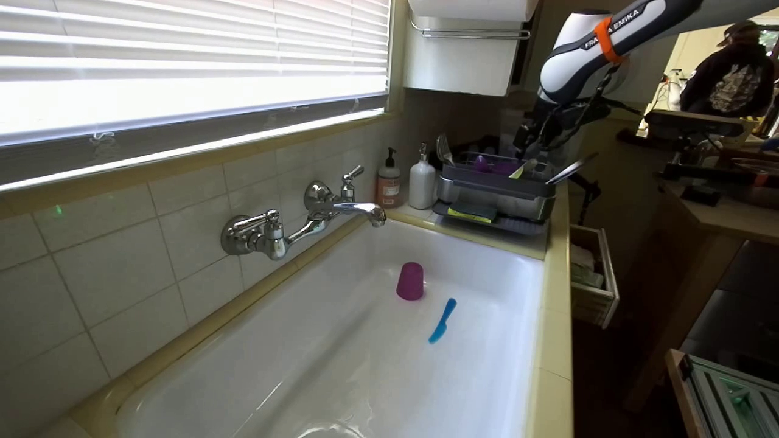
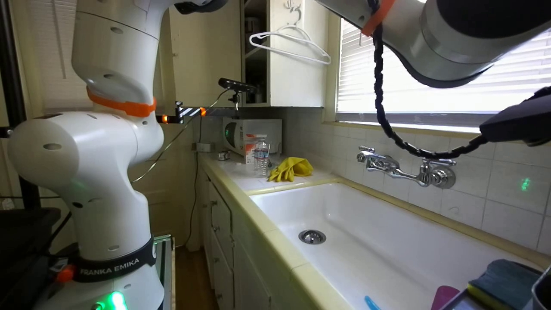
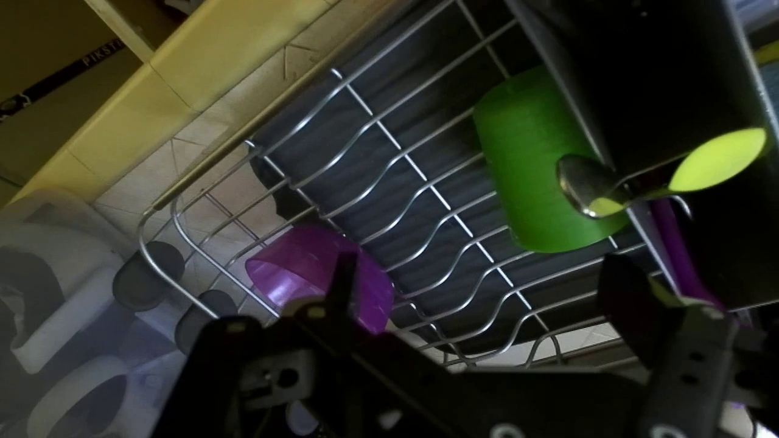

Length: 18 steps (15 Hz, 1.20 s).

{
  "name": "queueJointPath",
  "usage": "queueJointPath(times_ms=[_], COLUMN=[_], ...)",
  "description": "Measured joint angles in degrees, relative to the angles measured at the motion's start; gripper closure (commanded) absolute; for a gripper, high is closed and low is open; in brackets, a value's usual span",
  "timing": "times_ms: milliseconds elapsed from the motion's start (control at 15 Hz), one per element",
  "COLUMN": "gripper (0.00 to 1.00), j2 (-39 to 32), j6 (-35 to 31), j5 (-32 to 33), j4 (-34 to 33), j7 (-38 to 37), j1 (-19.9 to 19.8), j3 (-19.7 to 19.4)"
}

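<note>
The translucent purple plastic cup (image 3: 307, 260) lies tipped inside the silver wire dish rack (image 3: 424, 177), just beyond one finger of the black two-fingered gripper (image 3: 482, 261); that finger hides part of it, and whether they touch cannot be told. Its mouth seems turned away from the gap between the jaws. It should prove light, thin-walled and fairly stiff, giving a little under a squeeze, smooth enough to slide if damp, and hardly fragile. A hold across the body near its base looks surest; pinching the wall at the rim, one finger inside, would serve too but might let it swing. The jaws stand wide apart, with nothing clasped between them. Out past the opposite finger sits an opaque green plastic cup (image 3: 535, 164), overlapped by the bowl of a shiny metal spoon (image 3: 578, 176), with a lime-yellow oval utensil head (image 3: 718, 159) beyond that. In an exterior view the white-and-black Franka arm (image 1: 569, 70) slants down from above, its wrist bent so the gripper hangs low over the rack.
</note>
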<state>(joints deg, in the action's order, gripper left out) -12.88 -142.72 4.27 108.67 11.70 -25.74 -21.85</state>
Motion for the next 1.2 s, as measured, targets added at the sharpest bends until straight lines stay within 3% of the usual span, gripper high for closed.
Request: queueJointPath(times_ms=[533,1200], gripper=[0.0,0.0], j2=[0.0,-3.8], j6=[1.0,10.7], j5=[-15.9,-23.6], j4=[-0.2,-6.6], j7=[22.6,33.1], j1=[-5.5,-9.3], j3=[3.5,4.7])
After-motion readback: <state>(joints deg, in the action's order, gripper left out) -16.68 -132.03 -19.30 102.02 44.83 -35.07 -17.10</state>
